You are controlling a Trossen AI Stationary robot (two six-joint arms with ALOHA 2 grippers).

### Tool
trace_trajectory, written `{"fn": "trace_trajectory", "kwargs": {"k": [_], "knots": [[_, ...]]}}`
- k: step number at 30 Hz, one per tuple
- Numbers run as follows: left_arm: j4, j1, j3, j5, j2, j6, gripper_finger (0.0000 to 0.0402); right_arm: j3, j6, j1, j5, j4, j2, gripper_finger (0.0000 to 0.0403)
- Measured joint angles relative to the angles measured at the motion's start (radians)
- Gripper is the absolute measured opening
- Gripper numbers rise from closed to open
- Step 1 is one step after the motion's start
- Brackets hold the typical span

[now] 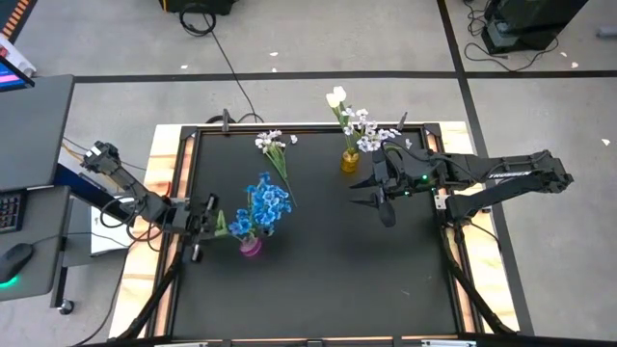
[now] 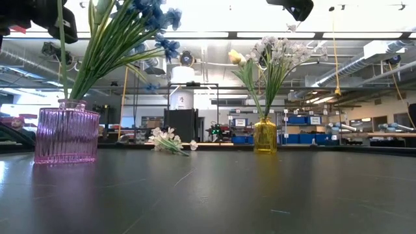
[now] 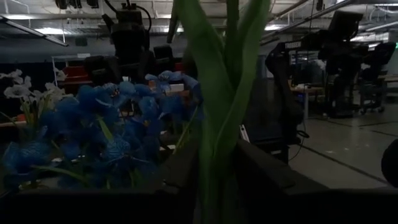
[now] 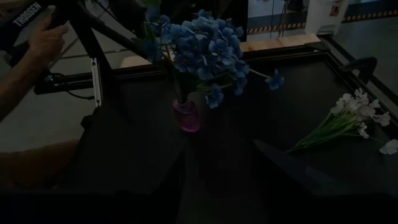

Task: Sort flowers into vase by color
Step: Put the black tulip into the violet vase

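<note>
Blue flowers (image 1: 265,204) stand just beside the left gripper (image 1: 209,216), stems between its fingers.

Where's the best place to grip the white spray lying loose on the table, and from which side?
Likely its bare stem end, from straight above. The white spray lies flat, blossoms toward the far edge, stem pointing toward the near edge, so the fingers should straddle the stem crosswise.

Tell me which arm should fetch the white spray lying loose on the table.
Probably the right. The right gripper is open, empty and beside the yellow vase where white flowers go. The left gripper is shut on a green stem by the pink vase. White spray.
</note>
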Motion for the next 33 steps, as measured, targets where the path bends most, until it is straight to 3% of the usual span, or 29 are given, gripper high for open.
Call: {"fn": "trace_trajectory", "kwargs": {"k": [9, 33], "knots": [[-0.006, -0.018, 0.0, -0.153, 0.052, -0.042, 0.016, 0.0, 0.0, 0.0, 0.0, 0.0, 0.0, 0.019], [-0.023, -0.059, 0.0, -0.153, 0.036, -0.094, 0.014, 0.0, 0.0, 0.0, 0.0, 0.0, 0.0, 0.019]]}}
